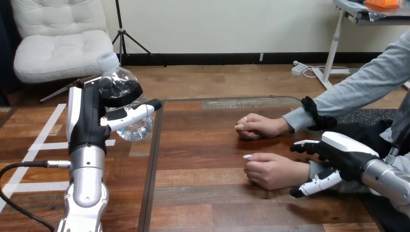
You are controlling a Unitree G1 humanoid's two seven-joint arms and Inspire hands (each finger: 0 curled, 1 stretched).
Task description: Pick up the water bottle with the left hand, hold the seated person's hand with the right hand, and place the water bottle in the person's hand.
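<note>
My left hand [88, 120] is raised over the table's left edge, its fingers and thumb curled round a clear water bottle [122, 81] with a white cap, which tilts slightly. At the right, my right hand [346, 152] sits at the wrist of the person's nearer hand [270, 170]. Its fingers [303, 145] reach over the top of the wrist and its thumb [314, 184] lies low along the near side. That nearer hand rests loosely closed on the wooden table [217, 205].
The person's farther hand [258, 126] lies loosely closed on the table a little beyond the nearer one, a grey sleeve leading off to the right. The table's left edge [153, 159] runs just right of my left forearm.
</note>
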